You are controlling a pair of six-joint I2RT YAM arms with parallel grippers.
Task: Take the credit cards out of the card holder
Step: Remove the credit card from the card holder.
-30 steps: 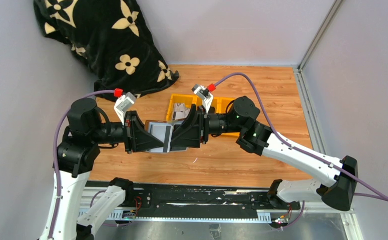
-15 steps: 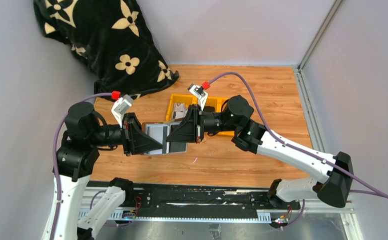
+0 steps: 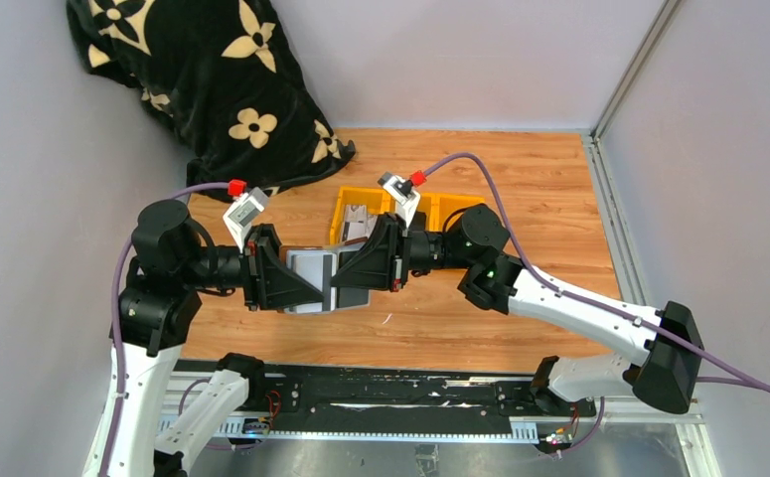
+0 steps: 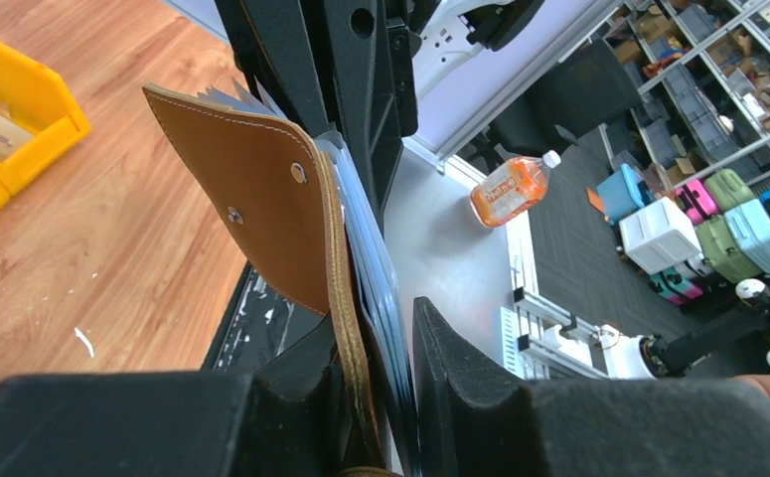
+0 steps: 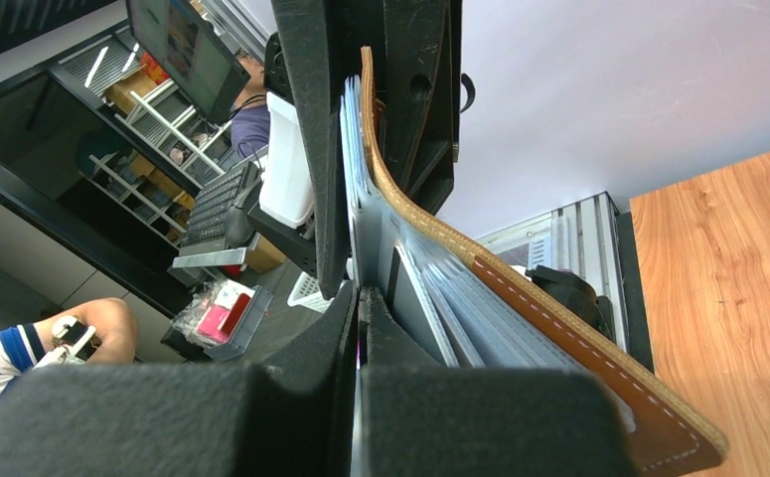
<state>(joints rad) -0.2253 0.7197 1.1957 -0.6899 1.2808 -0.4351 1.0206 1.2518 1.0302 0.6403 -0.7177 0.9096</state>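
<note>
Card holder point(image 3: 326, 273) hangs clear of the wooden table point(image 3: 539, 189), just on the near side of the yellow bins point(image 3: 344, 204). It is spread open with its grey inner face toward the overhead camera. Left gripper point(image 3: 311, 290) reaches it from the left of the bins, level with their near side. In the left wrist view its fingers point(image 4: 460, 368) are drawn in tight on the holder's edge, with brown leather and a stack of clear sleeves squeezed between them. Two small metal studs show on the leather flap. Right gripper point(image 3: 343, 278) meets the holder from the other side, almost tip to tip with the left one. In the right wrist view its fingers point(image 5: 301, 348) are pressed nearly together, with a thin pale leaf from the holder's inside caught edge-on between them; card or sleeve, cannot tell. The leather curves away from that pinch, with more leaves fanned beside it. In the overhead view the right arm's wrist overlaps the near edge of the bins. The left bin holds a pale flat item, too small to identify. Beyond the bins and to their left, a black blanket point(image 3: 202, 79) with cream flowers is heaped in the far corner against the wall, and its lower edge lies on the table near them.
</note>
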